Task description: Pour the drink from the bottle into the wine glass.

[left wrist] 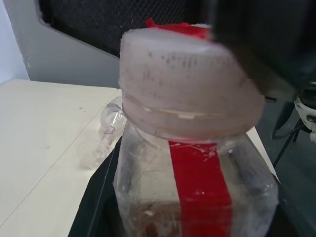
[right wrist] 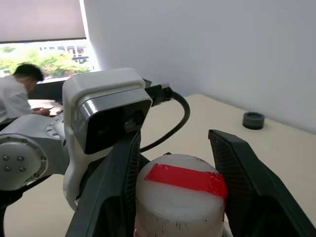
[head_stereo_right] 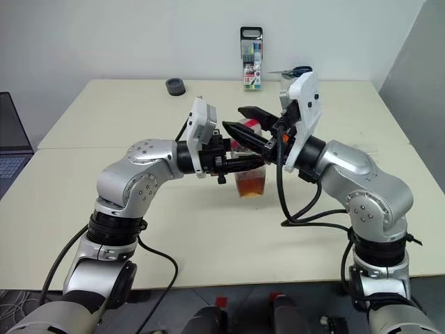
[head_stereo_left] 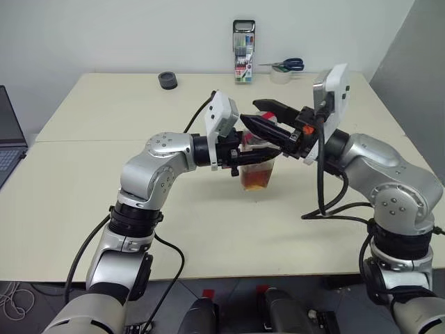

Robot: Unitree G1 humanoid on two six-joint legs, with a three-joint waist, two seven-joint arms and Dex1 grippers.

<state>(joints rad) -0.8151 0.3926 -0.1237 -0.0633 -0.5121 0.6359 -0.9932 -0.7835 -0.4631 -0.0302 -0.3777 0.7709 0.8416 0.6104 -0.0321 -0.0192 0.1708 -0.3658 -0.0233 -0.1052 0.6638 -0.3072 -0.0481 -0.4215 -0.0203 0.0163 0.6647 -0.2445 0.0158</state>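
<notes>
In the eye views the left pincer [head_stereo_left: 245, 154] grips the bottle [head_stereo_left: 259, 167] by its upper body above the tabletop [head_stereo_left: 90, 181], amber drink [head_stereo_left: 256, 180] in its lower half, while the right pincer [head_stereo_left: 261, 118] straddles the cap from the right, jaws partly apart. The left wrist view shows the white cap [left wrist: 190, 91] and a plain red label strip [left wrist: 200, 187] with no readable writing, and the wine glass [left wrist: 106, 136] lying on its side beyond the left pincer. In the right wrist view the red-taped cap sits between that pincer's two fingers [right wrist: 247, 182], whether touching I cannot tell.

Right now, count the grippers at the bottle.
2. The left gripper grips the bottle by its body; the right gripper straddles the cap, one finger on either side.
</notes>
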